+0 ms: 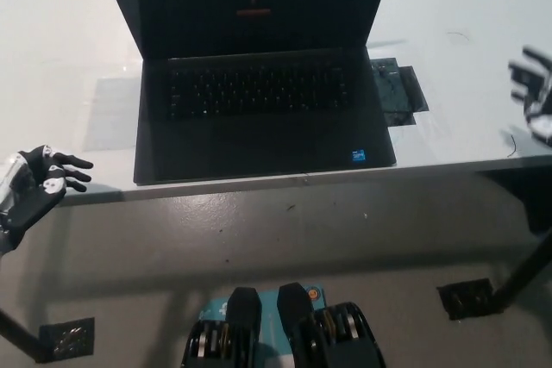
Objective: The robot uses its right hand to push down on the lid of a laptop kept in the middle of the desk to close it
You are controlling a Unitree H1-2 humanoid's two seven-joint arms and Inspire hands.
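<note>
at the left edge your left hand (39, 180) rests just off the tabletop (69, 58) corner, fingers loosely spread, holding nothing. the laptop (259, 118) sits in the middle of the tabletop, lid (250, 6) wide open and tilted away. a dark flat plate (395, 90) lies just beside its right edge. your right hand (536, 92) hovers at the far right, fingers apart, empty, well apart from the lid. you are at the approach step: next, you likely need to bring the right hand behind the lid's top edge and press it forward and down.
</note>
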